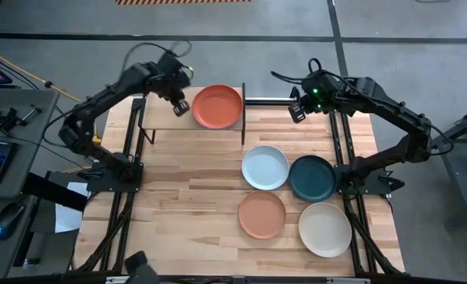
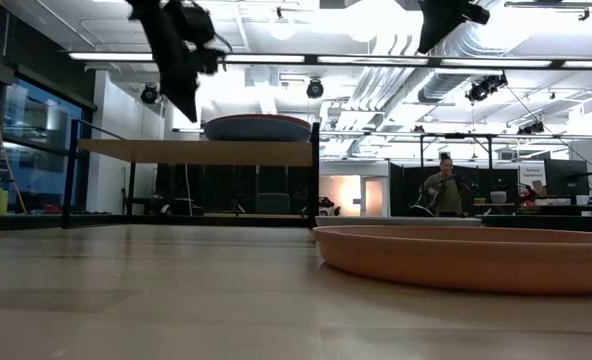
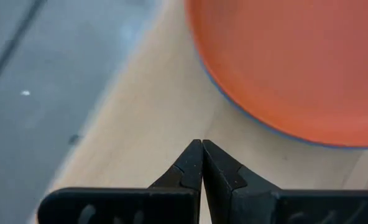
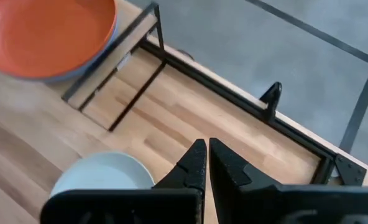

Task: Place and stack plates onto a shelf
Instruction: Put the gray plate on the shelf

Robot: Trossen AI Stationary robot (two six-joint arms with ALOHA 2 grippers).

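Observation:
The shelf (image 1: 161, 118) stands at the table's far edge, left of centre. On its right half lies the red plate (image 1: 217, 106), and a sky blue plate's rim (image 3: 296, 138) shows under it. My left gripper (image 1: 180, 105) hovers shut over the shelf's left half, just left of the red plate (image 3: 296, 56). My right gripper (image 1: 298, 111) hangs shut in the air to the right of the shelf. On the tabletop lie the pale mint-white plate (image 1: 265, 167), dark teal plate (image 1: 311, 177), salmon-orange plate (image 1: 262, 214) and cream plate (image 1: 325, 229).
The four loose plates cluster on the table's right half, close together. Bare wood lies on the table's left half and in front of the shelf. Black frame rails (image 1: 341, 150) run along both table sides. A person (image 2: 444, 185) stands far off in the room behind.

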